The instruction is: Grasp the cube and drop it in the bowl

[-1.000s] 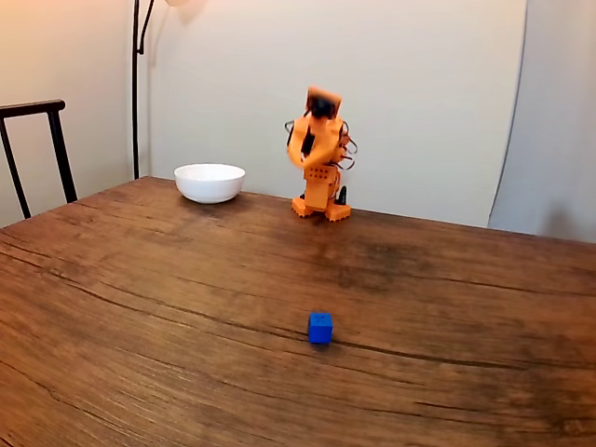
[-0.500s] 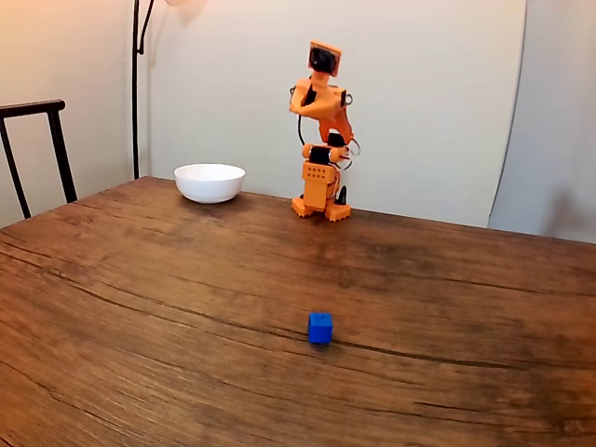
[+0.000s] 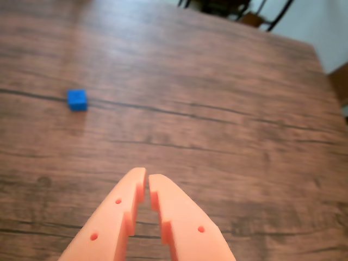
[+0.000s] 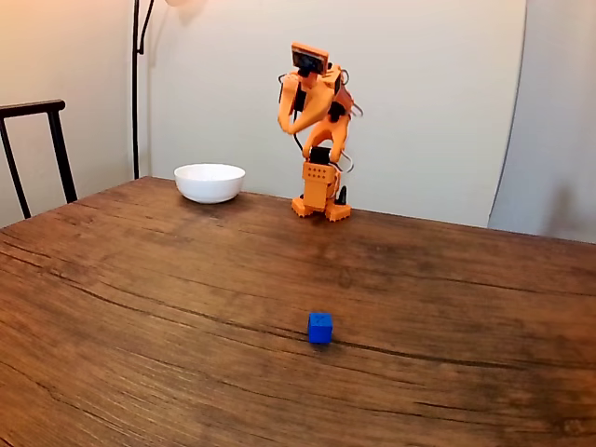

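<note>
My fingers point(image 3: 147, 182): clenched tip to tip, grasping nothing, held high above the tabletop point(image 3: 228, 136).
Cube point(image 3: 77, 100): flat on the bare wood, well ahead of my fingers and off to the left in the wrist view; in the fixed view it point(image 4: 319, 327) sits out toward the camera, far from my base.
Bowl point(image 4: 209, 182): at the far edge, left of my base in the fixed view, well apart from the cube.
Next move, as I judge it: reach forward, swing left, open, then descend.
</note>
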Controlling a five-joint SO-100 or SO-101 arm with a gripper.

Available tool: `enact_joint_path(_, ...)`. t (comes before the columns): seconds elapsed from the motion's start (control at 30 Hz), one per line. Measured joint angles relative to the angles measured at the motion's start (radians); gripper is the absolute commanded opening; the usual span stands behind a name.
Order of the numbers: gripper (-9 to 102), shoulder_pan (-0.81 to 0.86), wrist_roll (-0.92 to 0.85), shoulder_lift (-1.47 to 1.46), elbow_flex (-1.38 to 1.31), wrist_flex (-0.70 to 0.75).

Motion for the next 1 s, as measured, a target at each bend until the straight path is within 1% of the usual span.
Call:
enact_joint_path(0.3,0,-0.094,-0.005,-0.373,-0.215,-0.002)
enact_joint_path(0.57,0,-0.124,-0.011,-0.626,-0.394,-0.002)
enact_joint_path(0.7,0,-0.120,-0.078,-0.719,-0.430,0.002)
enact_joint_path(1.0,0,-0.149,-0.104,-0.876,-0.445,-0.012)
